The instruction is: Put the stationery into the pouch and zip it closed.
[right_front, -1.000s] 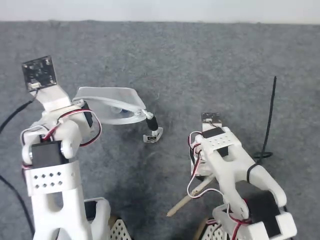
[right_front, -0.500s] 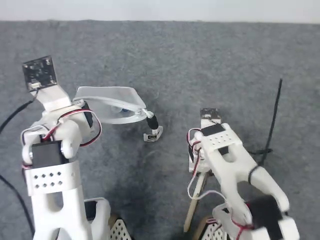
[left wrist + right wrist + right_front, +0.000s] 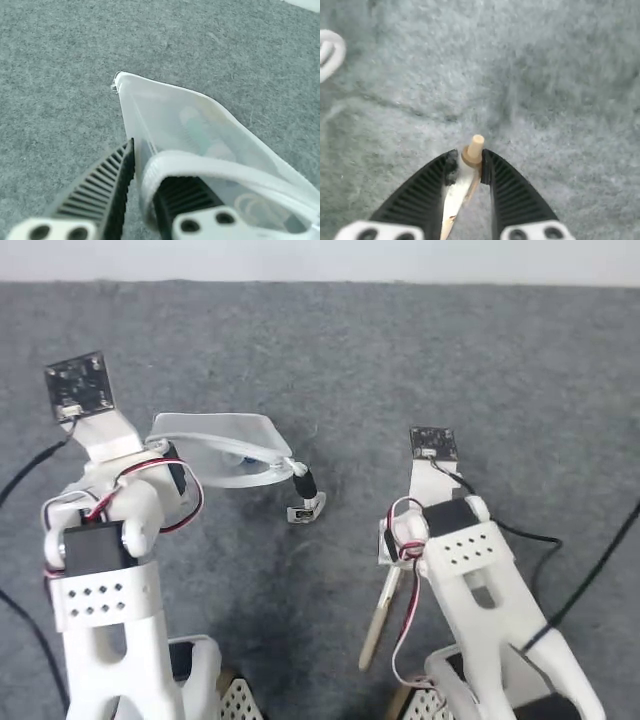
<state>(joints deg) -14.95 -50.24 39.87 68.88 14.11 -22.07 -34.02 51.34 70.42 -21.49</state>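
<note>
Turned since before, right pincer (image 3: 469, 159) grips the pencil (image 3: 476, 144); left pincer (image 3: 141, 167) clamps the pouch (image 3: 200, 127).

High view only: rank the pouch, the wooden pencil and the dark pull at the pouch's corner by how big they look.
1. pouch, largest, though partly behind an arm
2. wooden pencil, long but thin
3. dark pull, clearly smallest

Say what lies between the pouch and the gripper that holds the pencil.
In the high view a small black-and-white piece lies by the pouch's corner; from there to the right gripper with the pencil the grey mat is bare.
</note>
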